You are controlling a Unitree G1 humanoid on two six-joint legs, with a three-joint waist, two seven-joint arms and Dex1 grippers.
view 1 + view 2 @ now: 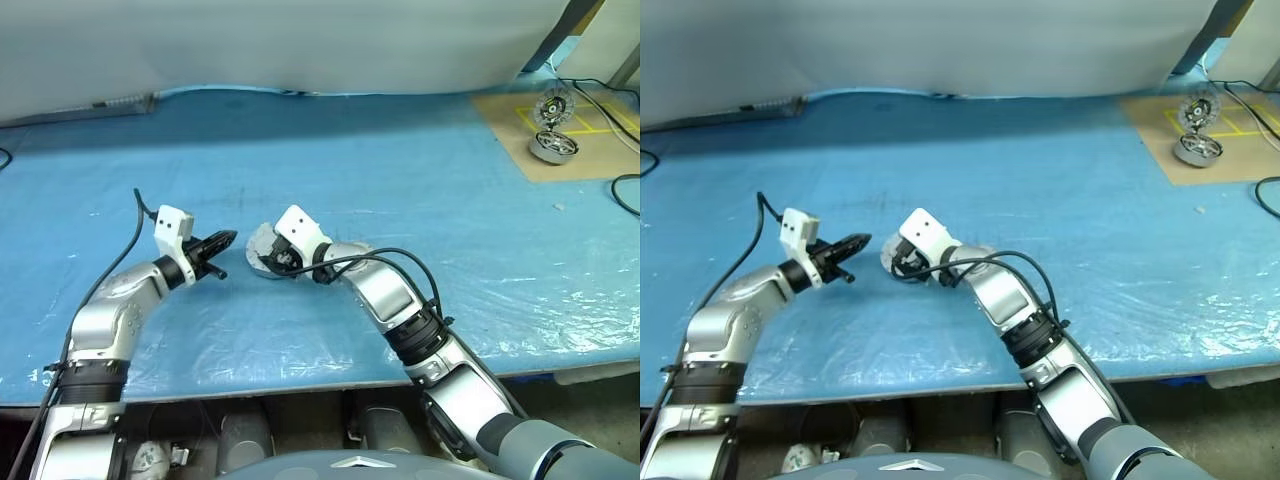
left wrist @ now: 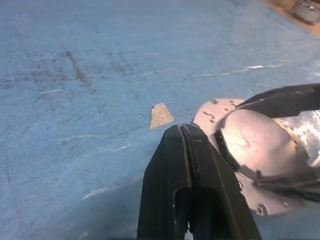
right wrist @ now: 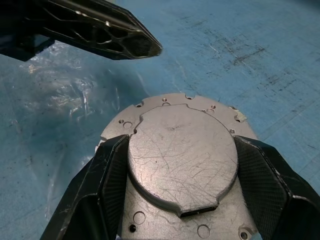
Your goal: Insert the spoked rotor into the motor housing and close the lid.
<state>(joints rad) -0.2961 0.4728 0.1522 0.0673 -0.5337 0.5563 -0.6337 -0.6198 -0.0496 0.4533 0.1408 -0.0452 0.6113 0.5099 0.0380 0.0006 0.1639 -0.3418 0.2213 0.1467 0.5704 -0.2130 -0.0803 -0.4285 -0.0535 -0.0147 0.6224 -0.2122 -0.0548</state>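
Observation:
The lid [image 3: 180, 130], a silvery round plate with a notched edge and a raised centre, is held tilted over the blue table cover [image 1: 400, 190]. There is no motor housing beneath it. The spoked rotor is hidden. My right gripper [image 3: 181, 150] is shut on the lid, one black finger pressed against each side of the raised centre. My left gripper [image 1: 230, 238] is shut with nothing in it. It hovers just left of the lid, with its tip [image 2: 181, 127] pointing at the lid's edge [image 2: 212, 112], a little apart from it.
A brown board [image 1: 590, 130] at the far right back carries another round metal unit [image 1: 553, 147] with an upright spoked disc [image 1: 553, 105]. Black cables [image 1: 625, 190] run near it. A small tan patch [image 2: 161, 115] marks the cover. A grey wall stands behind the table.

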